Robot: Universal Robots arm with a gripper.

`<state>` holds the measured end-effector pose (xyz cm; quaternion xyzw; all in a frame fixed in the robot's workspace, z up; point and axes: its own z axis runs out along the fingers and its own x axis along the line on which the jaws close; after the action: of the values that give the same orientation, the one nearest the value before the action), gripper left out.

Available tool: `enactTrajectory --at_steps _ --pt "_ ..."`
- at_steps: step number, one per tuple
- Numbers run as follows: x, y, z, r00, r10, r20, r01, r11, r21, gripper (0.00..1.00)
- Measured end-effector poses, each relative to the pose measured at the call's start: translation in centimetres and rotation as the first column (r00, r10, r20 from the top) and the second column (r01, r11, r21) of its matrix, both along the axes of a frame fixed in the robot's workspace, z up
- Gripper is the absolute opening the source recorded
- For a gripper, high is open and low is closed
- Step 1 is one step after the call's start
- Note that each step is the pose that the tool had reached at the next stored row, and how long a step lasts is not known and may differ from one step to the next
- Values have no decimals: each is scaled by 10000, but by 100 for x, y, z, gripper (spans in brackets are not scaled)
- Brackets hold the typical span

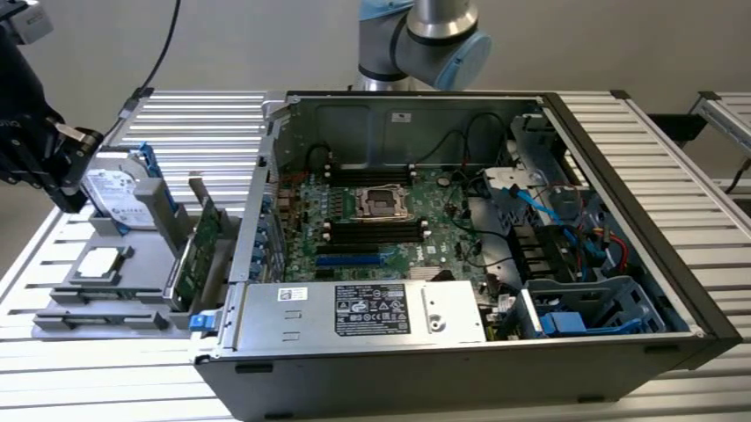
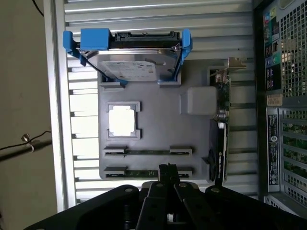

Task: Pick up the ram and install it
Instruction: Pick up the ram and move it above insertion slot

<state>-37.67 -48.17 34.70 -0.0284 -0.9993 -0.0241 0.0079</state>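
**Approach to the pick.** The end effector [image 2: 168, 170], fingers pressed together and holding nothing, hangs over the grey parts tray [image 2: 158, 132] on the slatted bench [image 2: 144, 19]. The ram [image 2: 139, 172] rests in its two end cradles directly under the fingertips. A second stick [image 2: 146, 152] lies parallel just beyond it. Farther ahead of the tips sit a processor [image 2: 121, 120] and a hard drive [image 2: 132, 67] in a blue carrier. The expansion card [image 2: 221, 143] stands on edge to one side, between the sticks and the open computer case [image 2: 283, 120]. Judgement: a clean pick calls for jaws parted wider than the stick before descent, centred mid-length between the cradles and squared to the long edges. The grip should be gentle, since so thin a board would likely tilt under an off-centre hold.
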Motion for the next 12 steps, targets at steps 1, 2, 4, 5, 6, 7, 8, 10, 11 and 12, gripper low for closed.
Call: enactTrajectory --at_steps 1,2,4,5,6,7,8,10,11,12 --pt "-7 0 -1 9999 100 1 -100 9999 20 11" --pt "-14 0 -2 9998 207 2 -207 9998 40 11" --pt "-28 0 -4 9991 435 1 -435 9990 81 11" --pt "-30 0 -5 9983 576 3 -576 9983 88 11" --pt "-32 0 -5 9973 729 2 -729 9973 88 11" --pt "-33 0 -5 9960 898 2 -898 9959 88 11" --pt "-34 0 -5 9943 1070 1 -1070 9942 87 11" --pt "-34 0 -7 9897 1432 3 -1432 9897 88 11" --pt "-35 0 -8 9869 1614 4 -1614 9868 89 11" --pt "-35 1 -9 9837 1797 5 -1797 9837 90 11"
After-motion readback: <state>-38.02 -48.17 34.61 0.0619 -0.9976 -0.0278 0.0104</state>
